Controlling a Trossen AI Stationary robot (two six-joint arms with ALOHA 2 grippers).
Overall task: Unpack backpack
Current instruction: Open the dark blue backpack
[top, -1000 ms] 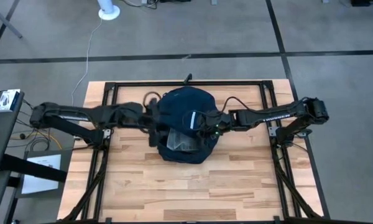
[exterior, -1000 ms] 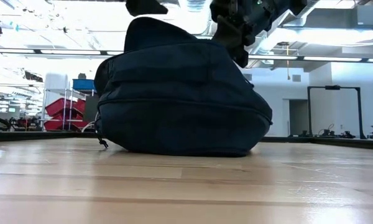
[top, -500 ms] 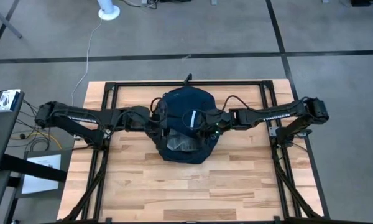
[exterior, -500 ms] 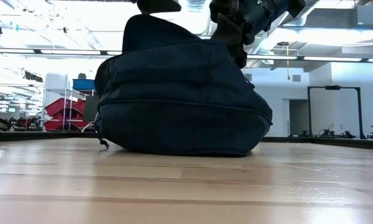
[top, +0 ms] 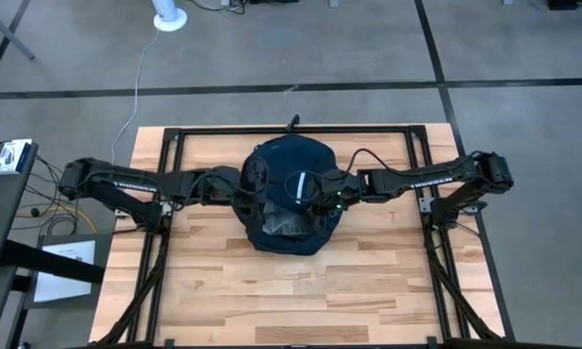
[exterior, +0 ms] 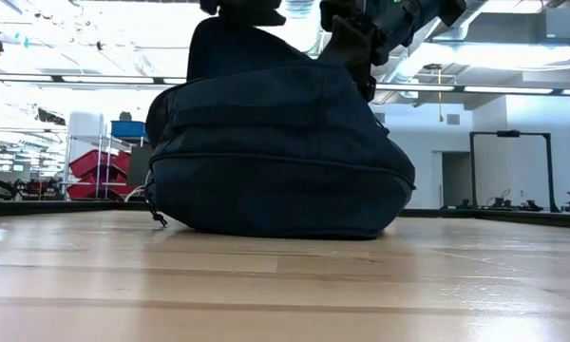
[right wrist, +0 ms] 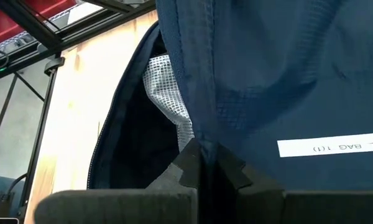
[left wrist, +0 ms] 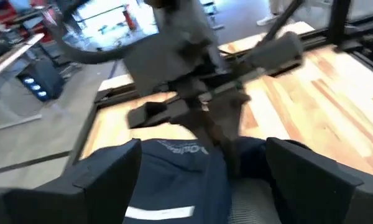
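The dark navy backpack (top: 289,194) rests on its base at the middle of the table, a short white stripe (top: 299,183) on top. Its opening (right wrist: 137,137) gapes, and a white checked mesh thing (right wrist: 168,93) shows inside. My right gripper (right wrist: 202,167) reaches in from the table's right and is shut on the backpack's fabric. My left gripper (left wrist: 205,180) comes from the left and hovers open over the backpack's top. Its fingers stand wide apart on either side of the stripe (left wrist: 158,213), clear of the fabric as far as I can see. My right gripper pinches the backpack's top fabric (right wrist: 202,140) at the edge of the opening, between its two fingertips. The fingers come from the table's right, slanting down. The held fabric is drawn up into a peak (exterior: 266,47), while the backpack's base stays on the table.
A black metal frame (top: 175,136) runs around the wooden table top. Bare wood (top: 291,301) lies between the backpack and the near edge. A pale translucent patch (top: 283,225) shows in the backpack's near side.
My left gripper has moved toward the table's right, farther over the backpack's top, and sunk a little while rolling slightly. It has stayed open. My right gripper has kept its hold, and the backpack has stayed in place.
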